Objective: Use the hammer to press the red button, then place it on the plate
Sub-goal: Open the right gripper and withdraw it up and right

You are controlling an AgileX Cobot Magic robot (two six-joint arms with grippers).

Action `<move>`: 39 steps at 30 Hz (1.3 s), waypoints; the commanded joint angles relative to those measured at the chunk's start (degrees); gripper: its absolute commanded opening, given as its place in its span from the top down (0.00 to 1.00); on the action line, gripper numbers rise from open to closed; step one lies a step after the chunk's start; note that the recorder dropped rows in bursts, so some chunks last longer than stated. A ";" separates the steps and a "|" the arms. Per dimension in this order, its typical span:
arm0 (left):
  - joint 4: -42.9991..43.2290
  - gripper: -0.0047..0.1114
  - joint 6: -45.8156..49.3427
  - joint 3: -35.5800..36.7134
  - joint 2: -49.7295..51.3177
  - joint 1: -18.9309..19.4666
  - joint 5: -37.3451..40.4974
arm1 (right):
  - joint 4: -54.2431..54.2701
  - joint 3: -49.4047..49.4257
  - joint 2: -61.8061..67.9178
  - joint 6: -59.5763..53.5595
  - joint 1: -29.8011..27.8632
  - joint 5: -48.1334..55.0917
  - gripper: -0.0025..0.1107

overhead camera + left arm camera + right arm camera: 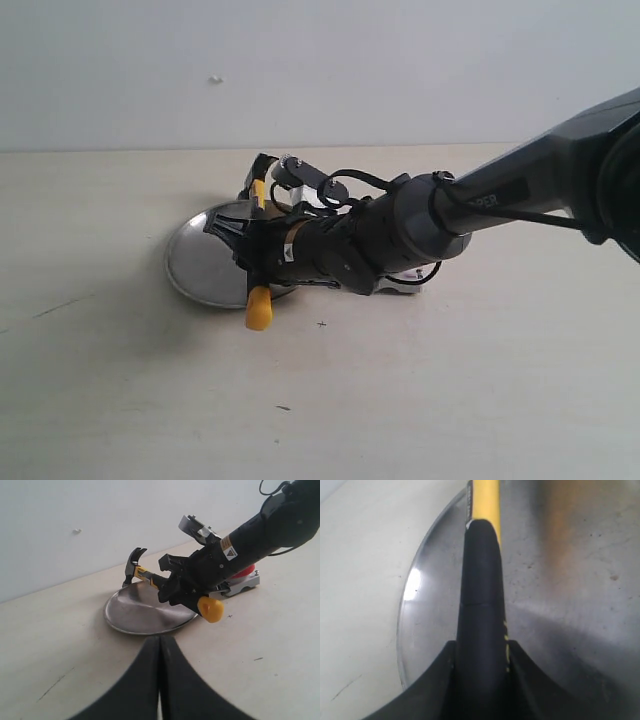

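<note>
Right end effector [252, 240] clamps the hammer [259, 310] over the plate [195, 265].

Soft, even brightness throughout. Pale shadow lying beside the plate [198, 268]; white glare patch at its rim in the right wrist view, slightly soft focus there.

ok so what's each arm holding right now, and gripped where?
Right gripper holds the hammer, fingers shut on its black handle between yellow neck and yellow end. Left gripper is shut, empty.
</note>
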 commanded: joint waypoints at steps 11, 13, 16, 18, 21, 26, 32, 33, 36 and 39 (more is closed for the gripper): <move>0.07 0.96 -0.13 0.19 -0.40 -0.11 -0.16 | -2.86 -0.66 -4.28 -2.56 0.92 8.78 0.61; 0.07 0.96 -0.13 0.19 -0.40 -0.11 -0.16 | -2.86 -0.66 -5.82 -3.69 0.92 10.62 0.61; 0.07 0.96 -0.13 0.19 -0.40 -0.11 -0.16 | -4.49 -0.66 -8.64 -3.89 0.92 14.67 0.61; 0.07 0.96 -0.13 0.19 -0.40 -0.11 -0.16 | -7.60 -0.66 -12.24 -3.89 1.04 19.27 0.67; 0.07 0.96 -0.13 0.19 -0.40 -0.11 -0.16 | -15.49 -0.66 -17.04 -4.54 2.99 25.95 0.86; 0.07 0.96 -0.13 0.19 -0.40 -0.11 -0.16 | -29.09 4.49 -26.66 -3.56 11.66 30.27 0.98; 0.07 0.96 -0.13 0.19 -0.40 -0.11 -0.16 | -42.78 17.32 -42.04 8.22 21.34 20.29 0.98; 0.07 0.96 -0.13 0.19 -0.40 -0.11 -0.16 | -43.94 19.09 -43.86 8.75 22.13 19.74 0.98; 0.07 0.96 -0.13 0.19 -0.40 -0.11 -0.16 | -45.22 27.24 -53.69 8.64 25.71 19.93 0.98; 0.07 0.96 -0.13 0.19 -0.40 -0.11 -0.16 | -45.85 35.82 -64.39 8.64 26.66 19.69 0.98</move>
